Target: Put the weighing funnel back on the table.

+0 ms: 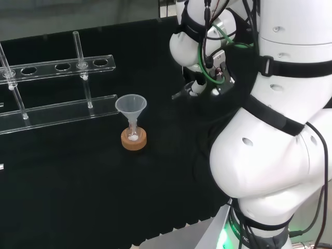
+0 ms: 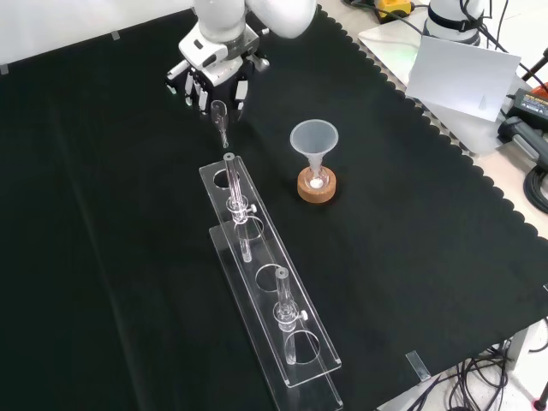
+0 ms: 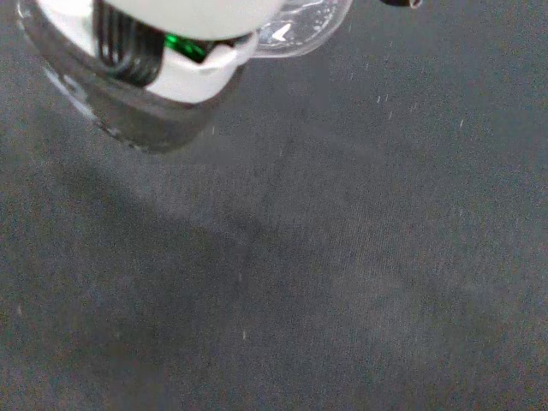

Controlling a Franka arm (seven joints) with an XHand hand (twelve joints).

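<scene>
In the front view the black and white hand (image 2: 214,79) hangs over the far part of the black cloth (image 2: 103,214), its fingers curled round the weighing funnel (image 2: 221,118). This small clear piece points its short stem down toward the cloth, just beyond the far end of the tube rack. The wrist view shows a clear curved edge of the weighing funnel (image 3: 301,32) beside a white part of the hand (image 3: 184,73), with bare cloth below. In the head view part of the hand (image 1: 193,88) peeks out left of the arm's white links.
A big cone funnel (image 2: 314,139) stands in a small flask on a cork ring (image 2: 316,187), to the hand's right in the front view. A clear tube rack (image 2: 267,287) with upright tubes runs toward the near edge. Grey sheets and cables (image 2: 467,73) lie off the cloth.
</scene>
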